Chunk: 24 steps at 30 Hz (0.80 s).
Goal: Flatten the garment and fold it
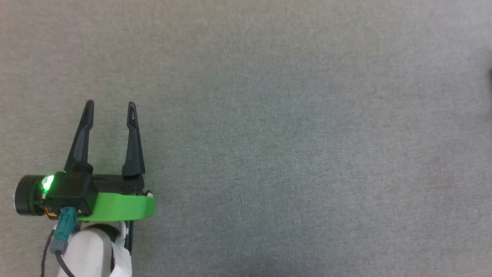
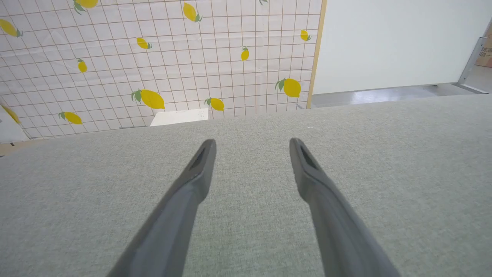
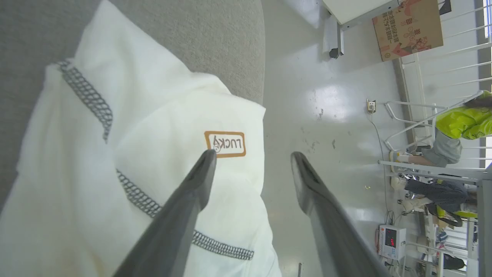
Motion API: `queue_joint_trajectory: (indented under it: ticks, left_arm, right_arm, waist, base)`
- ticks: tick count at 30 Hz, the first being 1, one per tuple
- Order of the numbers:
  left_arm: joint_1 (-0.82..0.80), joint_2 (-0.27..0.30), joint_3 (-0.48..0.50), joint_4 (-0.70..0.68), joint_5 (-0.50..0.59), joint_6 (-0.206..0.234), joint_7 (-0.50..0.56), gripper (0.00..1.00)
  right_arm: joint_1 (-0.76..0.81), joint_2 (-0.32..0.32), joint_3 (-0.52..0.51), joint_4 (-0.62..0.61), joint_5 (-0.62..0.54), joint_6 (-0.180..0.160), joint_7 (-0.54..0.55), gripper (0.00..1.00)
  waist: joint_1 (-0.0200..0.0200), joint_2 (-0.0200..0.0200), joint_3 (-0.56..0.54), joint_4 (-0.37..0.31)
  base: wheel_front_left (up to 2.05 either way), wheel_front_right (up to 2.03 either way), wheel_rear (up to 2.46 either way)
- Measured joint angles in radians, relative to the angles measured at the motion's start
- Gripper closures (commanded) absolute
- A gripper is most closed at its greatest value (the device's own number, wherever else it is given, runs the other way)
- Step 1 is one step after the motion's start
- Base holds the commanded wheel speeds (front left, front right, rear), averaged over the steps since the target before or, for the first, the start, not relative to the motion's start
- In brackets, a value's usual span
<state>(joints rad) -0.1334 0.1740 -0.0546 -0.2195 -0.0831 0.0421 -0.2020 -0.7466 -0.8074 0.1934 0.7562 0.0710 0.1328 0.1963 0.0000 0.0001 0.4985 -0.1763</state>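
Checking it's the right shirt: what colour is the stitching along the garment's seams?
Dark grey zigzag stitching on the white garment, clearest in the right wrist view.

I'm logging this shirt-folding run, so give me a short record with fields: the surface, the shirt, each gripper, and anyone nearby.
surface: grey surface, fabric-covered
garment: white T-shirt, rumpled, not laid flat, at the surface's edge
details: dark zigzag stitching; brown-bordered label
left: left gripper open over bare surface, holding nothing
right: right gripper open by the T-shirt, not gripping it
nearby: person in yellow-green top, across the floor
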Motion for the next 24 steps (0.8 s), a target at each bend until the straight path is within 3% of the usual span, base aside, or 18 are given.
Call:
queue_joint_trajectory:
  ticks: [8, 15, 24]
  left_arm:
    - [0.035, -0.012, 0.001, 0.053, 0.0, 0.012, -0.042, 0.0]
    - [0.085, -0.026, 0.012, 0.069, -0.024, 0.017, -0.051, 0.0]
    - [0.148, -0.045, 0.016, 0.091, -0.063, -0.002, -0.055, 0.0]
  right_arm:
    - [0.102, 0.169, -0.145, -0.078, 0.029, 0.0, -0.109, 0.0]
    - [0.256, 0.316, -0.265, -0.261, 0.037, 0.0, -0.163, 0.0]
    - [0.535, 0.634, -0.393, -0.583, -0.01, 0.0, -0.191, 0.0]
  waist:
    - [0.0, 0.0, -0.123, 0.017]
    - [-0.0001, 0.0, -0.234, 0.041]
    - [-0.0001, 0.0, -0.367, 0.089]
  base:
    - [0.0, 0.0, 0.0]
    - [0.0, 0.0, 0.0]
    - [0.0, 0.0, 0.0]
